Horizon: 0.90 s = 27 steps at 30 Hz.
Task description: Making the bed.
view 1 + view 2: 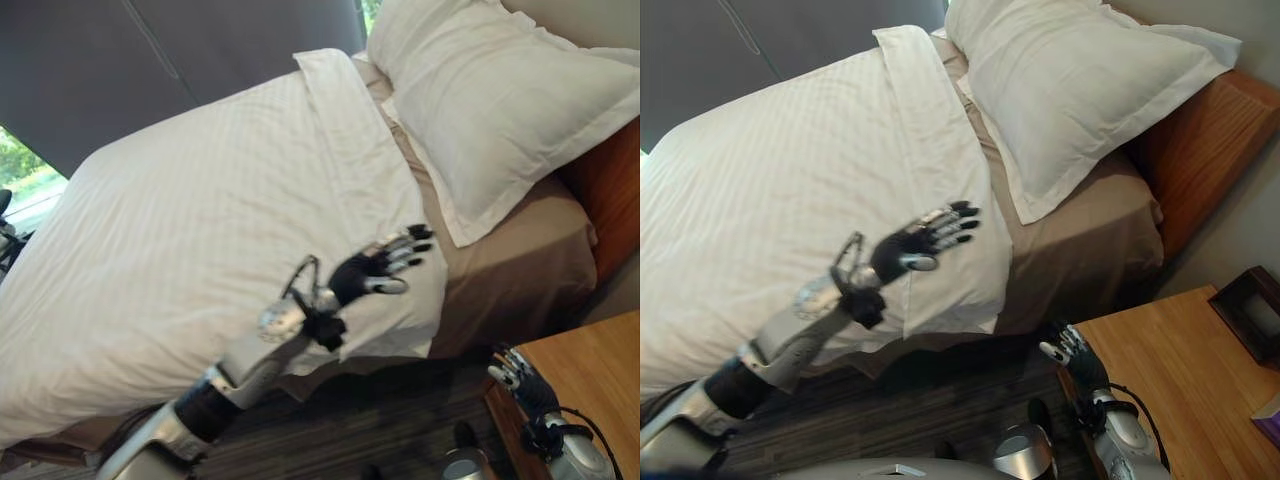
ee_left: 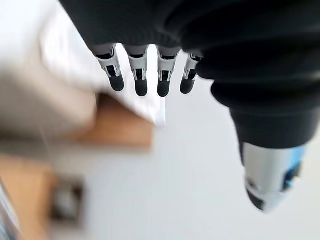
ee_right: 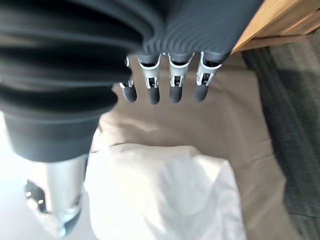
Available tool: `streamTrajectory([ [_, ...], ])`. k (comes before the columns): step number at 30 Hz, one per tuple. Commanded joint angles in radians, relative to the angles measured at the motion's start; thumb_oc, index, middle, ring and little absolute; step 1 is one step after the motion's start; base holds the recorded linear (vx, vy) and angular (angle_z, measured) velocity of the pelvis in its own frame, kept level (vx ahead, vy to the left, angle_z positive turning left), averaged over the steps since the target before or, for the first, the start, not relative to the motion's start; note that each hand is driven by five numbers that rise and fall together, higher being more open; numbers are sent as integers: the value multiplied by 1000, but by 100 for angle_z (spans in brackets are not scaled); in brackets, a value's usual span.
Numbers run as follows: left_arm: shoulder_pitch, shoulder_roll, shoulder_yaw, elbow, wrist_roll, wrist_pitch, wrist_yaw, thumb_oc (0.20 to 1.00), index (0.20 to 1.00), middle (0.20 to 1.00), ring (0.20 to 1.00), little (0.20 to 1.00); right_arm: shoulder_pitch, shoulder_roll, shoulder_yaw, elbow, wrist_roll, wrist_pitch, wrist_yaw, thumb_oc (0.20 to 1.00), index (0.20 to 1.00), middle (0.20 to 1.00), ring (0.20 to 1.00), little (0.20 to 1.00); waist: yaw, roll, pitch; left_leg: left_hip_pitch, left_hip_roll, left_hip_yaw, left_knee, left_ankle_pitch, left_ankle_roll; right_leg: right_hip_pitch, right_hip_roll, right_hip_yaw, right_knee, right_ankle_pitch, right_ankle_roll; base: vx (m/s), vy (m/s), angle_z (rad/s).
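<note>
The bed (image 1: 520, 270) runs from the lower left up to a wooden headboard (image 1: 1200, 150) at the upper right. A white duvet (image 1: 180, 220) with a faint stripe pattern covers most of it, its top edge folded back in a band (image 1: 350, 130) that runs across the bed just below the pillow. A large white pillow (image 1: 490, 100) lies at the head, resting on a tan fitted sheet (image 1: 1080, 250) that shows bare between the duvet's fold and the headboard and drapes down the near side.

The left robot hand (image 1: 385, 265) is stretched out over the near corner of the folded duvet, fingers (image 2: 141, 82) straight and spread, thumb apart, holding nothing; whether it touches the cloth cannot be told. The right robot hand (image 1: 1075, 355) hangs low beside the bed, next to the edge of a wooden bedside surface (image 1: 1180, 370), its fingers (image 3: 175, 90) relaxed and empty. Its wrist view looks down on the duvet's corner lying over the tan sheet. A dark box (image 1: 1252, 315) sits at the far corner of the bedside surface. Dark striped carpet (image 1: 400, 420) covers the floor beside the bed.
</note>
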<state>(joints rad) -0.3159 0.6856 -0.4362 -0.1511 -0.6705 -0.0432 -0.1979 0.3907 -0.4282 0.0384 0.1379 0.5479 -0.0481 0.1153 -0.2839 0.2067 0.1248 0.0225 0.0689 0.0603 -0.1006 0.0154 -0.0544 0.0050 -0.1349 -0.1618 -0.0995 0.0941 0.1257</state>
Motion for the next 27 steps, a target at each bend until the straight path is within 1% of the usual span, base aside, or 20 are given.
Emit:
streamTrajectory([
  [1,1,70,121,68,118,-66,60,1000,1000,1000,1000,1000,1,38,2,-37,-1,-15,29,1000,1000,1000,1000,1000,8,-75,-19,63,11,38,13,8,-43,-8,-11,113,85,-71,4,0,0,0],
  [2,1,96,149,86,201,-67,70,1000,1000,1000,1000,1000,8,43,4,-34,3,-9,38,1000,1000,1000,1000,1000,8,-76,-19,63,14,43,13,7,-45,-8,-9,117,81,-70,4,3,-6,-5],
  [3,3,96,150,85,203,-67,71,1000,1000,1000,1000,1000,7,43,5,-34,3,-9,38,1000,1000,1000,1000,1000,8,-77,-18,64,14,44,13,7,-45,-7,-9,118,81,-70,4,5,-9,-5],
  [4,9,105,177,100,253,-73,91,1000,1000,1000,1000,1000,10,50,3,-29,9,-7,45,1000,1000,1000,1000,1000,8,-79,-17,65,16,48,13,6,-47,-9,-8,124,78,-68,5,0,0,0],
  [5,25,104,199,122,263,-80,99,1000,1000,1000,1000,1000,11,51,3,-27,15,-5,48,1000,1000,1000,1000,1000,6,-80,-15,64,18,53,13,6,-48,-12,-7,129,77,-67,5,0,0,0],
  [6,32,112,221,162,335,-81,108,1000,1000,1000,1000,1000,13,52,4,-29,23,0,56,1000,1000,1000,1000,1000,-1,-83,-8,62,21,66,13,6,-50,-19,-2,141,69,-61,6,-25,-11,-6],
  [10,37,102,216,198,362,-79,99,1000,1000,1000,1000,1000,14,47,10,-31,28,5,64,1000,1000,1000,1000,1000,-8,-84,0,58,28,88,13,6,-53,-33,4,159,61,-54,7,-14,-5,-22],
  [11,29,79,202,218,378,-79,100,1000,1000,1000,1000,1000,9,45,18,-31,27,7,69,1000,1000,1000,1000,1000,-15,-86,6,56,33,97,13,5,-53,-40,9,169,56,-51,6,-15,-13,-16],
  [12,29,61,194,228,362,-79,99,1000,1000,1000,1000,1000,7,46,21,-34,30,6,70,1000,1000,1000,1000,1000,-18,-86,9,54,34,99,13,5,-53,-44,11,174,55,-50,7,-15,-13,-13],
  [13,29,61,193,229,362,-80,99,1000,1000,1000,1000,1000,7,46,20,-34,30,6,70,1000,1000,1000,1000,1000,-17,-86,9,54,34,100,13,5,-53,-44,11,175,55,-49,7,-20,-6,-18],
  [14,23,24,170,245,343,-76,92,1000,1000,1000,1000,1000,4,43,25,-36,32,5,68,1000,1000,1000,1000,1000,-23,-85,17,50,36,104,13,7,-52,-51,14,181,55,-50,6,-23,-4,-16],
  [17,9,-12,149,254,370,-76,99,1000,1000,1000,1000,1000,-3,39,29,-35,32,3,64,1000,1000,1000,1000,1000,-27,-81,26,44,38,108,13,8,-53,-61,16,185,56,-50,5,-23,-2,-17],
  [18,-7,-52,131,269,380,-76,107,1000,1000,1000,1000,1000,-10,35,32,-33,33,1,58,1000,1000,1000,1000,1000,-35,-80,35,38,38,111,13,9,-53,-71,17,190,57,-49,5,-50,-9,-24],
  [19,-34,-94,110,311,427,-75,124,1000,1000,1000,1000,1000,-23,29,40,-28,32,1,50,1000,1000,1000,1000,1000,-43,-75,50,29,39,118,13,13,-53,-89,20,198,62,-48,4,-53,-16,-17],
  [25,-81,-145,97,387,500,-73,167,1000,1000,1000,1000,1000,-43,22,49,-24,40,-3,38,1000,1000,1000,1000,1000,-54,-69,71,5,41,131,13,19,-54,-127,25,212,69,-41,4,-28,-10,-8],
  [27,-97,-152,95,405,560,-74,191,1000,1000,1000,1000,1000,-53,18,53,-20,46,-8,31,1000,1000,1000,1000,1000,-58,-67,84,-4,43,142,13,22,-54,-146,31,221,73,-39,4,-13,-10,-10],
])
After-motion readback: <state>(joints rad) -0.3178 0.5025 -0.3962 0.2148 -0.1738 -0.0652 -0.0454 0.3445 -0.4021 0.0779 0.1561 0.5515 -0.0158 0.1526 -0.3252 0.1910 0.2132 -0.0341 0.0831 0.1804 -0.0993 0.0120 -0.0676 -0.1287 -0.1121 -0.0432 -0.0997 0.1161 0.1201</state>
